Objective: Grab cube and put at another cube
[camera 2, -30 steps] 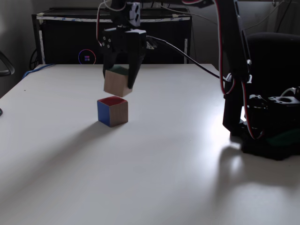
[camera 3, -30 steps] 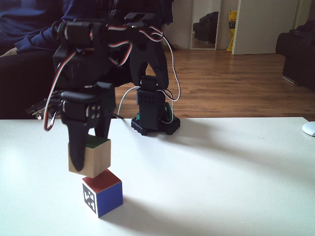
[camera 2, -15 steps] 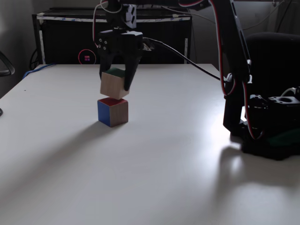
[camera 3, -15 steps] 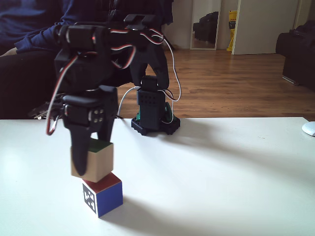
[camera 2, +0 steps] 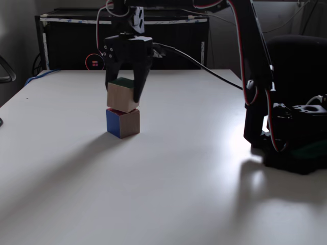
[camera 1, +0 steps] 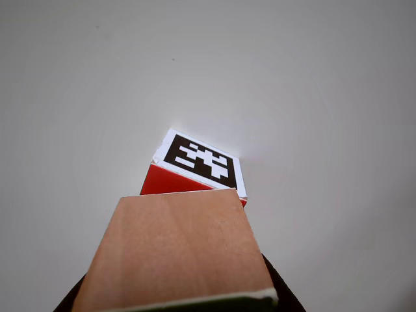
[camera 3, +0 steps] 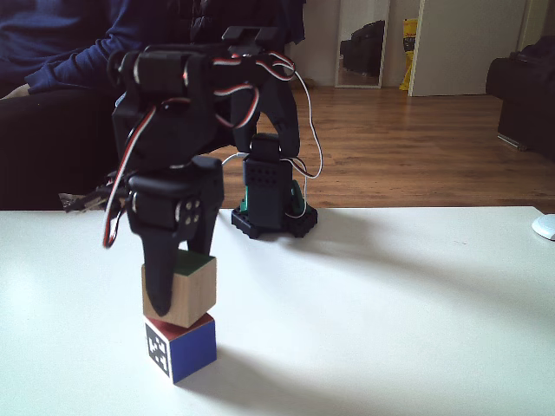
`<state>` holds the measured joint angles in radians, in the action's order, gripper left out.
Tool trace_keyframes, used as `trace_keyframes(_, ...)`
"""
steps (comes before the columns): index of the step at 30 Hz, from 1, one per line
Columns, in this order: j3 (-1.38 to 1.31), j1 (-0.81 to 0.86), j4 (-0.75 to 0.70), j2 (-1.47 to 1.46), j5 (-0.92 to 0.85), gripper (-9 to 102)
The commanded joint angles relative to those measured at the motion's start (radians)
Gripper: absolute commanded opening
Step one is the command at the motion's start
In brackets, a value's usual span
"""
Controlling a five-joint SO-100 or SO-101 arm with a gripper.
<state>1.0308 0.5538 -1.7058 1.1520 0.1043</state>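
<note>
My gripper [camera 2: 122,94] is shut on the wooden cube [camera 2: 121,97], whose green face [camera 2: 122,81] points up. The cube sits on top of the other cube [camera 2: 122,122], slightly tilted and offset, and appears to touch its red top. In another fixed view the gripper [camera 3: 180,290] clamps the wooden cube [camera 3: 186,290] above the red-topped cube [camera 3: 182,347], whose pixel marker and blue face show. In the other view the wooden cube [camera 1: 175,253] fills the lower middle. Beyond it is the other cube's marker face [camera 1: 200,159] and a strip of red.
The arm's base [camera 2: 286,145] stands at the right of the white table [camera 2: 179,178]. A black cabinet [camera 2: 66,46] runs behind the table's far edge. A person in blue [camera 3: 52,52] sits behind the table, and a white mouse [camera 3: 545,227] lies at its right edge.
The gripper has come down with the wooden cube and shifted it over the red-topped cube. The gap between the two cubes has closed.
</note>
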Motion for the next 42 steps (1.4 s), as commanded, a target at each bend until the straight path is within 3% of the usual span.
trace_keyframes(1,-0.046,-0.008,0.000,0.009,0.000,7)
trace_keyframes(6,-0.051,-0.011,-0.002,-0.003,0.000,9)
trace_keyframes(23,-0.051,-0.026,-0.009,-0.026,0.020,38)
trace_keyframes(36,-0.118,-0.046,-0.101,-0.017,0.034,41)
trace_keyframes(42,0.003,-0.086,-0.101,0.155,0.034,42)
